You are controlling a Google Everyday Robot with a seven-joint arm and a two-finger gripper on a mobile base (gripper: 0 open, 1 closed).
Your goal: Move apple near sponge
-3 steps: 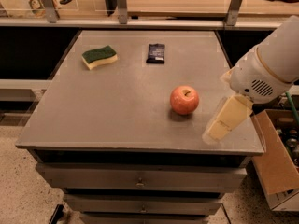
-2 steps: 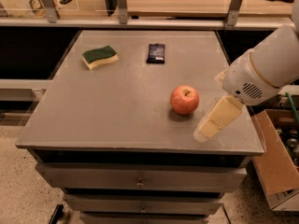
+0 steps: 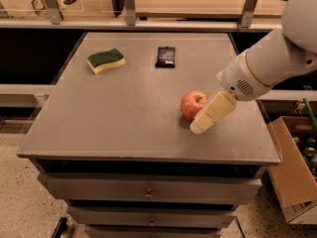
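On the grey tabletop point(image 3: 124, 118), my tool point(image 3: 199, 127) hangs low at the right-hand side of the apple point(image 3: 192, 104), its cream tip angled down toward the surface just beside the fruit. The tool is wide open; I cannot tell whether it touches the apple. The red-orange apple sits right of the middle of the tabletop. The sponge point(image 3: 106, 60), green side up, lies well apart near the far left corner, with a flat black packet point(image 3: 165, 56) to its right. A cardboard box point(image 3: 292, 167) stands on the floor at right.
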